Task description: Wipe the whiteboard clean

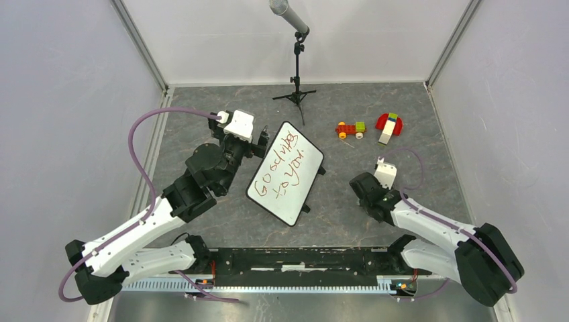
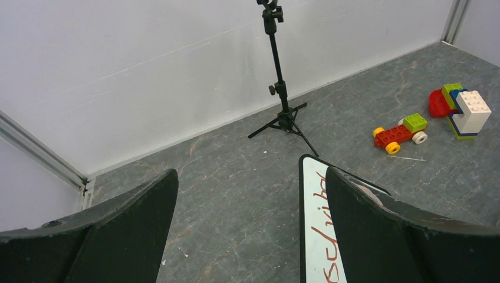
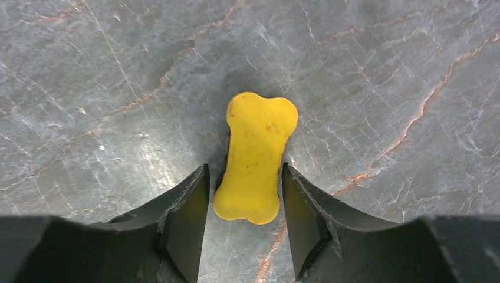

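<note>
1. Black right fingers [image 3: 183, 218] flank a yellow bone-shaped piece [image 3: 255, 156] lying on the grey marbled surface [image 3: 88, 88]. One sits at each side of its lower half, very near it; I cannot tell whether they pinch it.
2. Left fingers [image 2: 118, 236] stand wide apart and hold nothing, one hanging over the far corner of the flat white, black-framed whiteboard [image 1: 285, 173].
3. That whiteboard lies flat and askew on the surface between the two arms, nearer the left one.
4. Its red handwriting runs in two whole lines with no wiped patch, so erasing looks not yet begun. The bone is probably the eraser, and every stroke is left.
</note>
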{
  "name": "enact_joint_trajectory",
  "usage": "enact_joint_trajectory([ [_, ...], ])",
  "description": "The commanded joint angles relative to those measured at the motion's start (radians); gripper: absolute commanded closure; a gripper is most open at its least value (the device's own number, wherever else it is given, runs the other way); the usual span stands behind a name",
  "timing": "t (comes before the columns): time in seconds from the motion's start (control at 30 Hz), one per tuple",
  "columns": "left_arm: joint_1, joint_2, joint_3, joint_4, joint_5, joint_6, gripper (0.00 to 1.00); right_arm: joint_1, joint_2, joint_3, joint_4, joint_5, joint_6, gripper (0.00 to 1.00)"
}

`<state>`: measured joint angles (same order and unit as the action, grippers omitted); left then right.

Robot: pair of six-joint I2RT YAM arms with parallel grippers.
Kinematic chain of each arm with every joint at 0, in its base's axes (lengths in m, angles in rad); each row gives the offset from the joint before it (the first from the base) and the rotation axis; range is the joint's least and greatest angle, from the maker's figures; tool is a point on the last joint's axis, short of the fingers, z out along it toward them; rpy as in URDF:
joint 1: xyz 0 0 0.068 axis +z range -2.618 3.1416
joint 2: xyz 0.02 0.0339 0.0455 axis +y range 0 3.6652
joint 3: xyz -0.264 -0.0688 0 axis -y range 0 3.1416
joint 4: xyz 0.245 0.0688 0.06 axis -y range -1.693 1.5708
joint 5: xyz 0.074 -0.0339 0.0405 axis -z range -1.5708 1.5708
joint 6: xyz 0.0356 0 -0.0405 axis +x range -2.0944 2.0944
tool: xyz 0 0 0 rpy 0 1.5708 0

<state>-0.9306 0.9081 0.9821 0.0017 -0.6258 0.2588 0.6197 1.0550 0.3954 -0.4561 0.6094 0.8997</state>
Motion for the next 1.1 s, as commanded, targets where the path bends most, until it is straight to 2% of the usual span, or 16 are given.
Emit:
enact_joint_trajectory([
  [0.0, -0.001, -0.019, 0.020, 0.022, 0.011, -0.036, 0.00, -0.001, 0.035, 0.083, 0.011, 0.060, -0.051, 0.46],
  [0.07, 0.000, -0.019, 0.020, 0.021, 0.011, -0.036, 0.00, 0.000, 0.035, 0.088, 0.032, 0.057, -0.084, 0.42],
  [0.13, 0.000, -0.017, 0.020, 0.022, 0.012, -0.038, 0.00, 0.000, 0.035, 0.094, 0.039, 0.063, -0.106, 0.34],
  [0.2, -0.001, -0.017, 0.020, 0.022, 0.014, -0.039, 0.00, 0.000, 0.036, 0.099, 0.033, 0.080, -0.108, 0.33],
  [0.3, -0.001, -0.015, 0.020, 0.022, 0.014, -0.040, 0.00, 0.000, 0.035, 0.091, 0.037, 0.081, -0.104, 0.33],
  [0.53, -0.001, -0.007, 0.025, 0.011, 0.026, -0.049, 0.00, 0.000, 0.035, 0.068, 0.028, 0.098, -0.047, 0.42],
  [1.07, -0.005, 0.009, 0.038, 0.003, 0.046, -0.066, 0.00, -0.003, 0.052, 0.019, 0.049, 0.127, 0.035, 0.46],
])
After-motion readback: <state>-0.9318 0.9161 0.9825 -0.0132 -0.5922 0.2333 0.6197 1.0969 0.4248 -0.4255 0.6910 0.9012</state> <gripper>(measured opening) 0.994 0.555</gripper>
